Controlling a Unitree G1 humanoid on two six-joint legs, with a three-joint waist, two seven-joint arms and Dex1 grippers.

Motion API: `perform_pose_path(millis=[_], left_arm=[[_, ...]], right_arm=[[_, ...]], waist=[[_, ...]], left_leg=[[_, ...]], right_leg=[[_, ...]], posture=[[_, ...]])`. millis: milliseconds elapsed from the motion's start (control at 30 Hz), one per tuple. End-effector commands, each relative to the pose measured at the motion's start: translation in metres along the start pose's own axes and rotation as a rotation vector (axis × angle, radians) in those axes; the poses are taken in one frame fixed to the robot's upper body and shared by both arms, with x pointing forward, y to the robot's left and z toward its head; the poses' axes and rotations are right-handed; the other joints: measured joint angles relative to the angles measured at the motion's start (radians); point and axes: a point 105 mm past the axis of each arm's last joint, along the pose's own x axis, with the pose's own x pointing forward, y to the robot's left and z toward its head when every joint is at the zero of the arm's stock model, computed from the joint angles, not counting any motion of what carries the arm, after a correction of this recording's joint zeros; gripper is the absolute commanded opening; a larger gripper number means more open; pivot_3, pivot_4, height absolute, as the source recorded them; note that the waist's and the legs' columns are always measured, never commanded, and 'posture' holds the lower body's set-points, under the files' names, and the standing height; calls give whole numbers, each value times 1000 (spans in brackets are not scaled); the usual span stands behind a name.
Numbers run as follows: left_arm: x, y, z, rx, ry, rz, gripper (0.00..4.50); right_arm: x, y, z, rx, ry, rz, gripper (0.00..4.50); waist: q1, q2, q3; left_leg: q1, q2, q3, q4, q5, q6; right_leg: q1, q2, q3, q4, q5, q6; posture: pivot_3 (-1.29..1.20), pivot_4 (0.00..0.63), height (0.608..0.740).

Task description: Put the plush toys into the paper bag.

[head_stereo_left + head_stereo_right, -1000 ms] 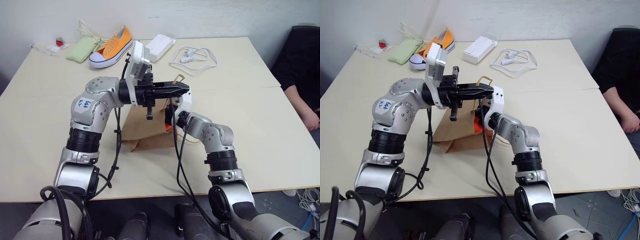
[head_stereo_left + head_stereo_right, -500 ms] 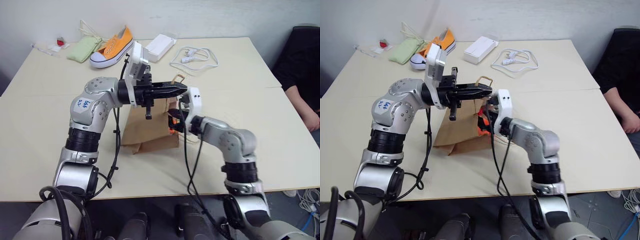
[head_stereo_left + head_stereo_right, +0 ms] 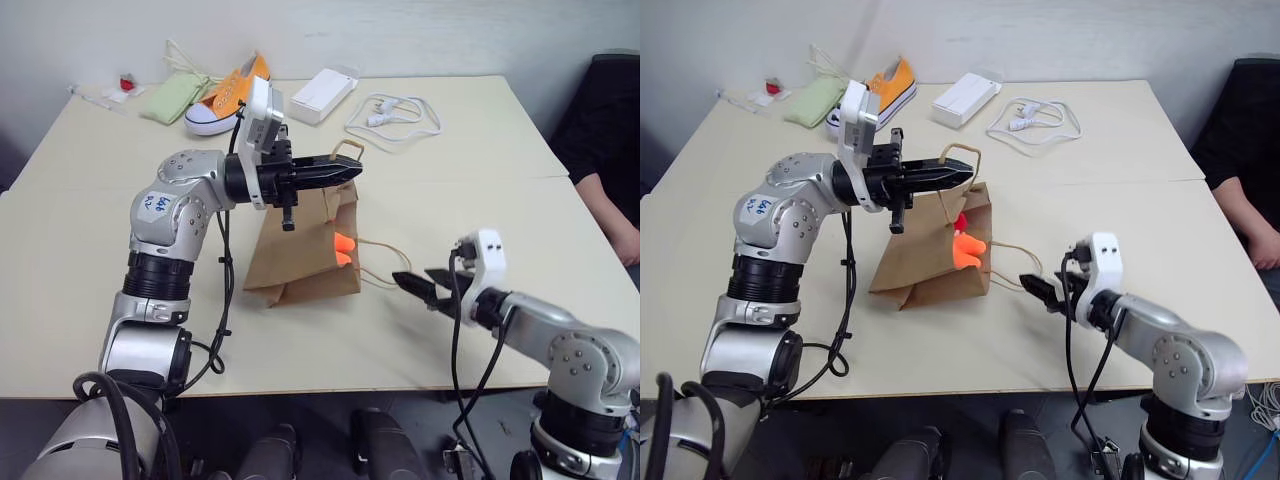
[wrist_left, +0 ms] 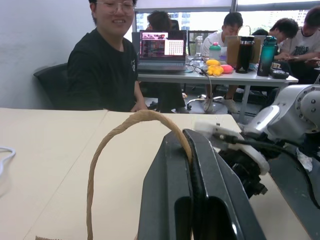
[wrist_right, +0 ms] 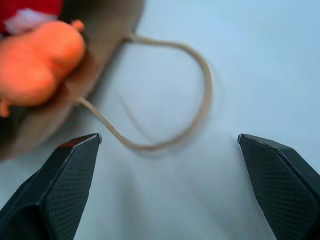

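The brown paper bag (image 3: 300, 255) lies on its side on the table, its mouth facing right. My left gripper (image 3: 345, 170) is shut on the bag's upper cord handle (image 4: 125, 130) and holds that side of the mouth up. The orange plush toy (image 3: 342, 246) sits in the bag's mouth, partly sticking out. Beside it, deeper in, is the red plush toy (image 5: 30, 6). My right gripper (image 3: 425, 285) hovers open and empty to the right of the bag, above the lower handle cord (image 5: 195, 100) lying on the table.
At the table's far side lie an orange sneaker (image 3: 228, 90), a pale green pouch (image 3: 172, 97), a white box (image 3: 322, 93) and a coiled white cable (image 3: 392, 115). A person's arm (image 3: 610, 210) rests at the table's right edge.
My right gripper let go of the orange toy in the bag's mouth, opened wide and pulled back to the right and toward the near edge. The left gripper kept holding the handle.
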Motion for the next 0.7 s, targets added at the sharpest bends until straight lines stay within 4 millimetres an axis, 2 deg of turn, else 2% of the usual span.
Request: perform_pose_path(millis=[33, 133, 200, 267, 367, 567, 600, 700], left_arm=[[-3, -1, 12, 58, -17, 0, 0], [-2, -1, 13, 62, -16, -2, 0], [-1, -1, 12, 66, -14, -5, 0], [-1, -2, 12, 70, -12, -6, 0], [0, -2, 13, 72, -12, -7, 0], [-3, -1, 13, 72, -6, 2, 0], [-3, -1, 12, 71, -5, 4, 0], [-5, -1, 10, 68, -5, 14, 0]], right_arm=[[8, -5, 5, 97, -58, -6, 4469], [19, 2, 5, 199, -84, 58, 4469], [27, 13, 6, 265, -95, 132, 4083], [32, 20, 7, 292, -94, 163, 3512], [38, 20, 5, 293, -85, 149, 2380], [30, 16, 13, 274, -125, 142, 211], [28, 16, 15, 261, -132, 144, 17], [11, 22, 34, 166, -205, 179, 17]], waist=[[1, 0, 0], [2, 0, 0], [1, 0, 0], [-1, 0, 0], [0, 0, 0], [3, 0, 0], [3, 0, 0], [4, 0, 0]], left_leg=[[1, 0, 0, 0, 0, 0], [1, 0, 0, 0, 0, 0], [1, 0, 0, 0, 0, 0], [1, 0, 0, 0, 0, 0], [1, 1, -1, -1, 0, -1], [1, 0, -1, -1, 1, 0], [1, 0, -1, -1, 1, 0], [0, 0, -1, -1, 1, 0]], right_leg=[[0, 0, 0, 0, 0, 0], [1, 0, 0, 0, 0, 0], [1, 0, 0, 0, 0, 0], [0, 0, 0, 0, 0, 0], [0, 0, -1, 0, 0, 0], [0, 0, -1, 0, 0, 0], [0, 0, -1, 0, 0, 0], [0, 0, -1, 0, 0, 0]], posture=[[0, 150, 740], [0, 150, 740], [0, 150, 740], [0, 150, 740], [0, 150, 740], [0, 150, 740], [0, 150, 740], [0, 150, 740]])
